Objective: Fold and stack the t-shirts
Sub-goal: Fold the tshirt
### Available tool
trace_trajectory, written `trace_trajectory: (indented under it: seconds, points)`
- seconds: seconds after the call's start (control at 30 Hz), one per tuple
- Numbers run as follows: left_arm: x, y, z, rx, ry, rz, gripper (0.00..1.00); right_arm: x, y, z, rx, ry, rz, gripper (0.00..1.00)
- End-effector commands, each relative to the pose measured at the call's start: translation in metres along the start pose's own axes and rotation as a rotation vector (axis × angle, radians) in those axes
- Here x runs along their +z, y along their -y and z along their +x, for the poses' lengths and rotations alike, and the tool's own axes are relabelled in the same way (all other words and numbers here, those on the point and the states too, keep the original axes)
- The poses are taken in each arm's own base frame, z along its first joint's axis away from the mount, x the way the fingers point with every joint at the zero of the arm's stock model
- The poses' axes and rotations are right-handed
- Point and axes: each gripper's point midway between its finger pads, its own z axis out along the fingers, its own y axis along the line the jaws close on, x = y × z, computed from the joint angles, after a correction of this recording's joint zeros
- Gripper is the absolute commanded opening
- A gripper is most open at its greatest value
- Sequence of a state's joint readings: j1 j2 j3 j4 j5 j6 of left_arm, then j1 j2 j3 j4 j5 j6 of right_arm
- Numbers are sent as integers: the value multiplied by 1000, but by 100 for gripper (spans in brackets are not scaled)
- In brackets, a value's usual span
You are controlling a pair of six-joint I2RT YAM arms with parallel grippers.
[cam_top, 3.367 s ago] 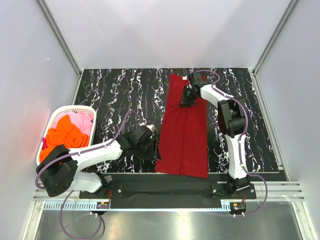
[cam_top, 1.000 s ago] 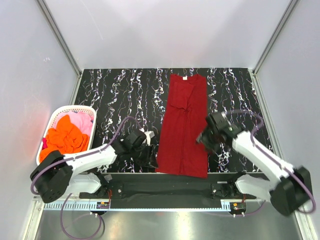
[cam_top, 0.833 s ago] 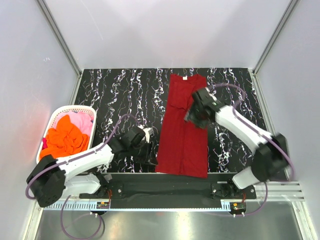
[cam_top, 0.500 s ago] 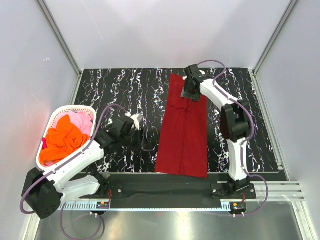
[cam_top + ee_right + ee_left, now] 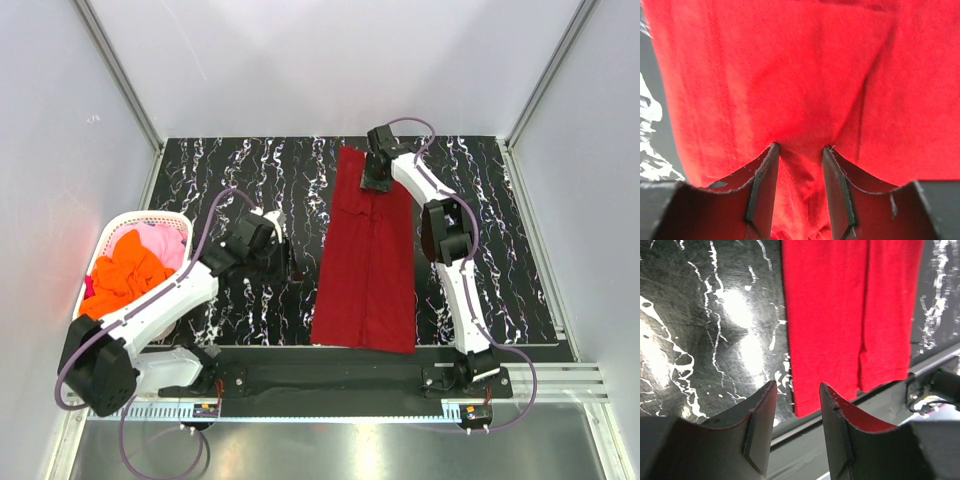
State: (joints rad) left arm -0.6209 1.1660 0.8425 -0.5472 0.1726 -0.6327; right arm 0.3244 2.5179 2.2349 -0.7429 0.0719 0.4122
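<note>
A dark red t-shirt (image 5: 368, 255) lies folded into a long strip on the black marbled table. It reaches from the far edge to the near edge. My right gripper (image 5: 377, 172) is at its far end, near the collar. In the right wrist view the gripper (image 5: 799, 150) presses into the shirt (image 5: 790, 75), with a ridge of cloth bunched between its jaws. My left gripper (image 5: 285, 258) hovers over bare table left of the shirt. In the left wrist view it (image 5: 796, 390) is narrowly open and empty, with the shirt's hem (image 5: 840, 315) ahead of it.
A white plastic basket (image 5: 110, 235) stands at the left table edge, with an orange shirt (image 5: 125, 275) and a pink one (image 5: 165, 243) in it. The black base rail (image 5: 330, 375) runs along the near edge. Grey walls close in the table on three sides.
My right gripper swung from beside the shirt's near right part to its far collar end. My left gripper drew back from the shirt's near left corner, farther away and to the left.
</note>
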Motion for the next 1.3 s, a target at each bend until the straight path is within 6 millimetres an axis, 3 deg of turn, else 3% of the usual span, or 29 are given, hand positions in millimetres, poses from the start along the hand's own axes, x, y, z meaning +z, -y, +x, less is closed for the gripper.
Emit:
trace_trajectory:
  seconds: [0.0, 0.17, 0.47, 0.53, 0.57, 0.63, 0.67, 0.73, 0.77, 0.83, 0.87, 0.9, 0.93, 0.97, 1.0, 1.03, 1.07, 1.1, 1.13, 1.17, 1.2, 1.23, 1.27]
  points:
    - [6, -1, -18, 25, 50, -19, 45, 18, -15, -4, -19, -1, -67, 46]
    - [15, -10, -13, 12, 18, -27, 47, 21, -25, -25, -8, 38, -122, 45]
    - [25, -17, -4, 7, -15, -26, 48, 25, -41, -37, -5, 51, -219, 45]
    - [27, -15, 2, -2, -38, -4, 49, 13, -39, -43, 5, 60, -212, 47]
    - [29, -16, 7, -10, -54, 3, 49, -6, -41, -56, 9, 91, -219, 47]
    - [28, -8, 10, -14, -65, 53, 49, -21, -34, -60, 10, 102, -193, 52]
    - [28, -6, 12, -13, -69, 66, 49, -47, -37, -74, 11, 141, -207, 54]
    - [25, -1, 12, -1, -68, 97, 50, -68, -30, -80, 24, 151, -194, 54]
    - [24, 1, 11, 7, -63, 106, 50, -91, -28, -90, 30, 178, -195, 55]
    - [21, 4, 11, 24, -70, 124, 50, -108, -15, -80, 53, 137, -150, 57]
    - [21, 6, 10, 29, -70, 132, 50, -132, -12, -81, 65, 144, -143, 57]
    - [21, 6, 11, 27, -82, 138, 50, -143, -4, -68, 79, 101, -112, 58]
    - [22, 7, 12, 29, -90, 145, 50, -135, 8, -36, 112, 7, -72, 58]
    - [23, 6, 15, 29, -98, 145, 50, -168, 8, -32, 128, 21, -92, 58]
    - [27, 3, 17, 27, -108, 139, 50, -177, 14, -15, 147, -9, -85, 58]
    - [29, 2, 20, 26, -115, 137, 50, -167, 31, 33, 186, -123, -36, 58]
    - [32, -4, 30, 18, -140, 126, 50, -202, 33, 40, 203, -84, -67, 58]
    - [35, -6, 32, 14, -147, 127, 50, -207, 39, 54, 226, -89, -73, 58]
    - [37, -7, 39, 3, -165, 134, 50, -201, 55, 100, 263, -183, -26, 58]
    - [40, -13, 49, -9, -187, 127, 51, -224, 58, 109, 277, -157, -53, 58]
    - [43, -11, 52, -9, -184, 144, 50, -228, 64, 128, 290, -183, -51, 58]
    - [44, -11, 57, -21, -194, 154, 50, -224, 76, 166, 315, -261, -21, 57]
    - [47, -16, 66, -30, -209, 149, 50, -239, 79, 174, 325, -242, -41, 57]
